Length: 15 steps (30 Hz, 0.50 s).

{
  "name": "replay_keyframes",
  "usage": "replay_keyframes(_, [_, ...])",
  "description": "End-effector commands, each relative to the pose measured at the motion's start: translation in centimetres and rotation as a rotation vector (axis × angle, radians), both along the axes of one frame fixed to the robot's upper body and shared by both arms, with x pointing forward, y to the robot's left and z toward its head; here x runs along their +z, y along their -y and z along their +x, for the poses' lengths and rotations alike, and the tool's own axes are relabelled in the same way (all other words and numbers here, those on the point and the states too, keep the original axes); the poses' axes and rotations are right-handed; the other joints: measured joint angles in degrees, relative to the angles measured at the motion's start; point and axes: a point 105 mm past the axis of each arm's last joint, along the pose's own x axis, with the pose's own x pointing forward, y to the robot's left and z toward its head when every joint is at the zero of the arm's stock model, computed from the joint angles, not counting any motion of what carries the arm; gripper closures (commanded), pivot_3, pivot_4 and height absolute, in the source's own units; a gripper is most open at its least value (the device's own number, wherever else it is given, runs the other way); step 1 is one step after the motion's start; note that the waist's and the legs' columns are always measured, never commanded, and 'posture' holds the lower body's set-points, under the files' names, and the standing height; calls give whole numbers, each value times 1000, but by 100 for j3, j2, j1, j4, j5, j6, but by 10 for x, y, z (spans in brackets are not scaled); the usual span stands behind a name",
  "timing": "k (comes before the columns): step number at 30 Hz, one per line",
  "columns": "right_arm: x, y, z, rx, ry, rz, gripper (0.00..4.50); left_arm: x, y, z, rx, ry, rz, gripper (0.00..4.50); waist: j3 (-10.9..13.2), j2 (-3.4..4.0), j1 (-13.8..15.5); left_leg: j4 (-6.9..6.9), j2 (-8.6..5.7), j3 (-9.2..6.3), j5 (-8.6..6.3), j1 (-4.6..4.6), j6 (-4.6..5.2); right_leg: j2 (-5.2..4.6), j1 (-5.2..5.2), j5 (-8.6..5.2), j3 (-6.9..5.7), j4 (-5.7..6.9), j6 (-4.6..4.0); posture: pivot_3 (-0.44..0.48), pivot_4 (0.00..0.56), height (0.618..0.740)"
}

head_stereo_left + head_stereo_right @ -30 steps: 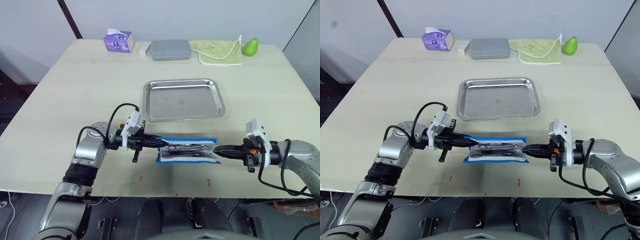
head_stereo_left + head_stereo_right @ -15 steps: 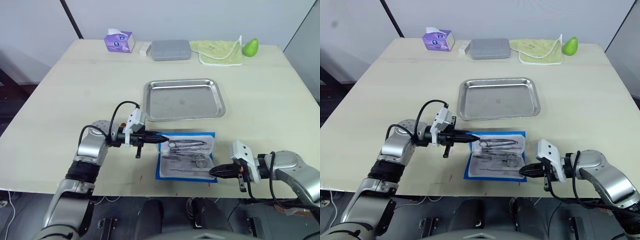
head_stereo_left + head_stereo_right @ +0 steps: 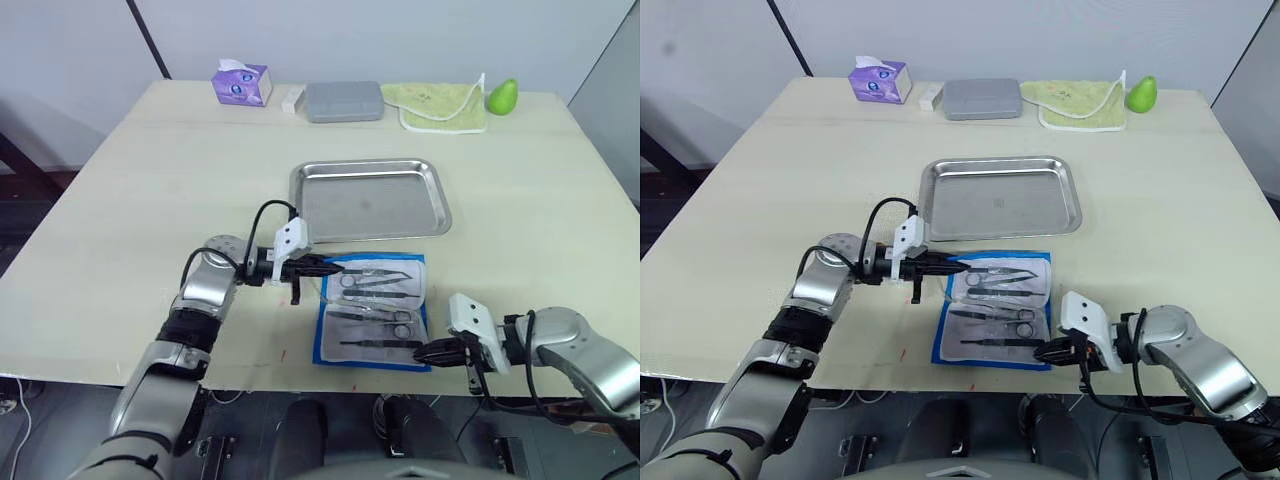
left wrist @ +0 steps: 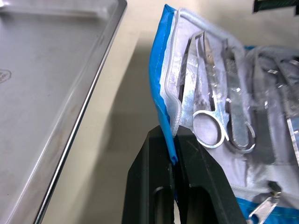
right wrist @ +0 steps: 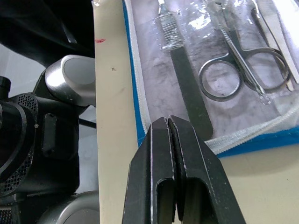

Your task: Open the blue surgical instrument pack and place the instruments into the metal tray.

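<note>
Desk (image 3: 130, 200) of pale wood carries everything here. At the left, the left tool (image 3: 322, 268) has its fingers pinched flat on the raised blue edge of the blue surgical instrument pack (image 3: 375, 310); the left wrist view shows that edge clamped between the two black fingers (image 4: 145, 186), a detail too small to read from the head views. The pack lies unfolded near the desk's front edge, just in front of the metal tray (image 3: 368, 198), with the instruments (image 3: 372, 298) strapped in its whitish lining. At the right, the right tool (image 3: 432, 351) sits at the pack's front right corner. Its wrist view shows the fingers (image 5: 159, 177) pressed together, tips beside the white zip edge; whether they pinch it cannot be told.
</note>
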Motion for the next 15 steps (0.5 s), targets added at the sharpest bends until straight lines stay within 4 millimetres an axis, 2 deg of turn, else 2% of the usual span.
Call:
replay_keyframes(1, [0,-4,-2,13,-1,-9,4463,-14,-1,8,58,12,77,4500,-5,2,5,1,0,-1,0,1,0,0,1,0,-1,0,0,0,150,740])
replay_keyframes(7, [-1,-3,-1,6,0,-4,4463,-19,0,16,85,40,128,4500,-22,17,15,4,-4,-9,1,2,1,4,6,-1,2,2,2,0,150,740])
replay_keyframes(15, [-3,-2,1,-11,2,4,4463,-18,0,8,70,11,85,4500,-42,25,20,4,-5,-11,1,3,1,4,7,-1,1,2,2,0,150,740])
